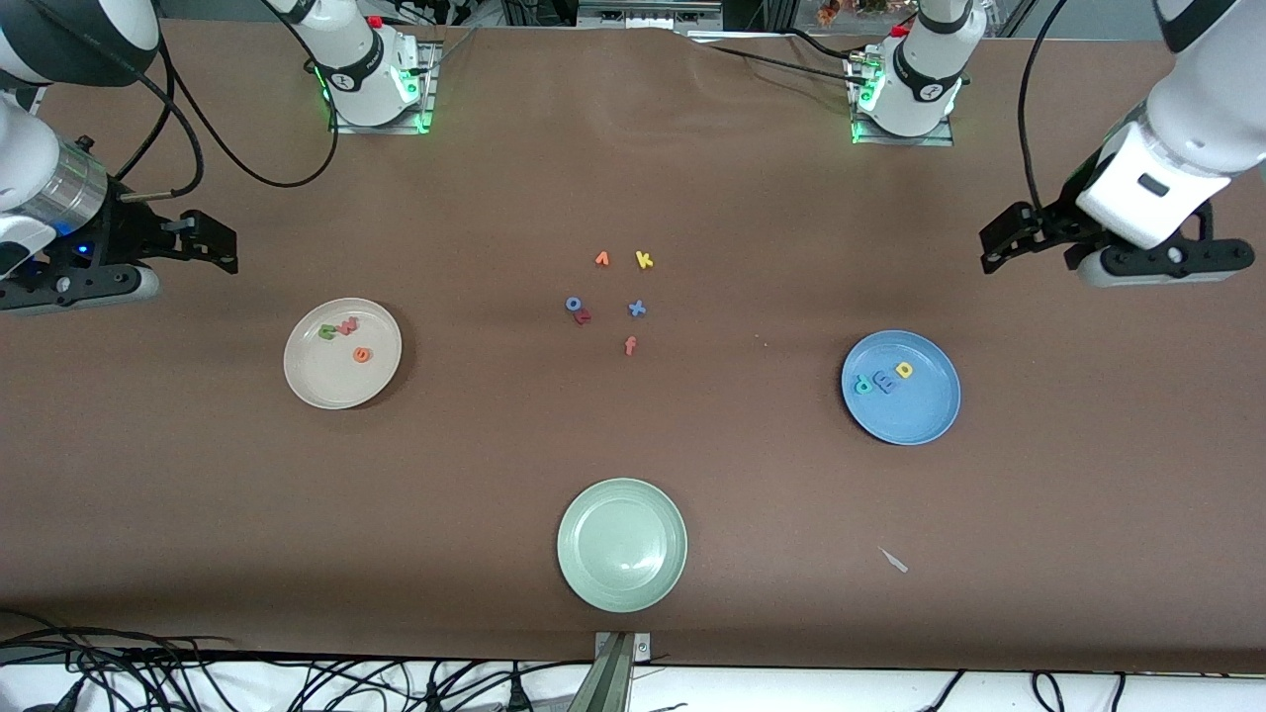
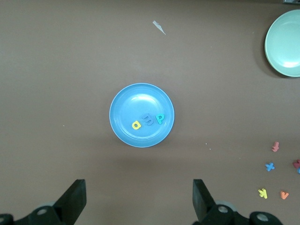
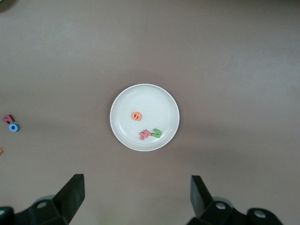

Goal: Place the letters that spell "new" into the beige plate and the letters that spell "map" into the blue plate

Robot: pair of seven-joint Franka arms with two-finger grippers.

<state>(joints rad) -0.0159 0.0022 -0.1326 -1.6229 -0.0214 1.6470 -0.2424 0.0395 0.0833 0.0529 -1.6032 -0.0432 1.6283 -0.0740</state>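
Pale green plate [image 1: 622,545]: one, nearest the front camera, mid-table, nothing in it.
White scrap [image 1: 894,560]: one small sliver on the cloth, nearer the front camera than the blue plate.
Plates: three in all, one green, one beige, one blue.
Beige plate [image 1: 298,374]: toward the right arm's end of the table; three letters lie in it.
Letters in the beige plate: green n [image 1: 327,331], pinkish-red w [image 1: 347,324] touching it, orange e [image 1: 362,354] a little apart and nearer the front camera.
Blue plate [image 1: 920,410]: toward the left arm's end of the table; three letters lie in it.
Letters in the blue plate: teal p [image 1: 863,383], blue m [image 1: 885,381], yellow a [image 1: 904,370], in a close row.
Loose letters: six on the bare cloth mid-table, between the two filled plates.
Loose letters, named: orange v-shaped letter [image 1: 602,259], yellow k [image 1: 644,260], blue o [image 1: 573,305] touching red r [image 1: 583,316], blue x [image 1: 637,309], pinkish-red f [image 1: 630,345].
Left gripper [image 2: 139,201]: up over the cloth beside the blue plate, fingers spread wide, grasping nothing.
Right gripper [image 3: 137,199]: up over the cloth beside the beige plate, fingers spread wide, grasping nothing.
Table [image 1: 495,178]: covered in brown cloth.
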